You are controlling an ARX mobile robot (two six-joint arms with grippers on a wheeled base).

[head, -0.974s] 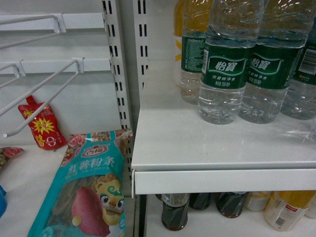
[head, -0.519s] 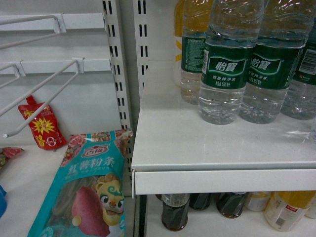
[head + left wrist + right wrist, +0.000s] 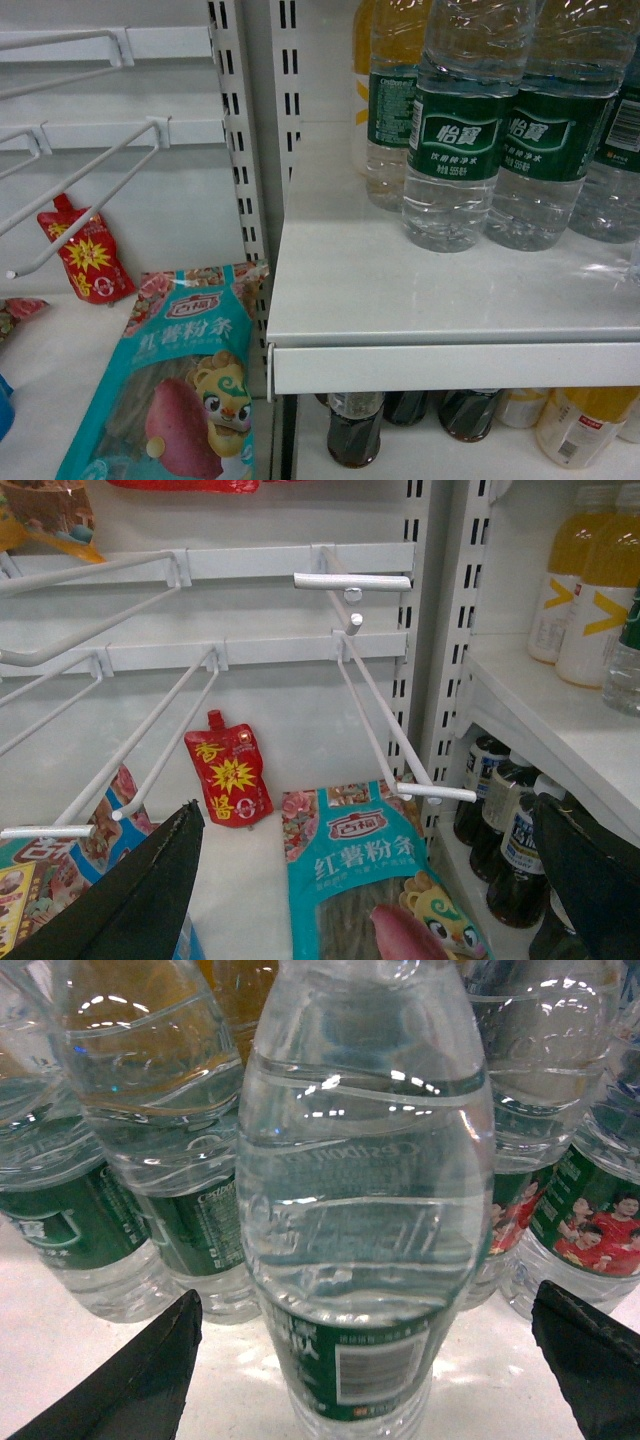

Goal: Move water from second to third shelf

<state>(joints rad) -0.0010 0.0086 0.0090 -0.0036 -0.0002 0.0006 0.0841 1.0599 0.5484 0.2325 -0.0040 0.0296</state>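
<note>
The white shelf (image 3: 420, 300) carries a cluster of green-labelled water bottles toward its back right. The right gripper (image 3: 365, 1360) is spread wide, a dark fingertip (image 3: 150, 1370) on each side of 1 water bottle (image 3: 365, 1210) that stands upright on that shelf, filling the right wrist view; neither finger touches it. Its barcode faces the camera low on the label. More water bottles crowd just behind it and to both sides, and 1 at the right edge wears a label with people in red (image 3: 590, 1210).

From the head camera, 2 water bottles (image 3: 465, 130) stand side by side at the front of the group, with orange drink bottles (image 3: 362, 60) behind them. Below the shelf's front lip sit dark bottles (image 3: 355, 430).

Left of the shelf's slotted upright (image 3: 235, 150), the left gripper (image 3: 370, 880) hangs released, holding nothing, facing white wire hooks (image 3: 380, 695), a red pouch (image 3: 230, 780) and a teal noodle packet (image 3: 365, 865).
</note>
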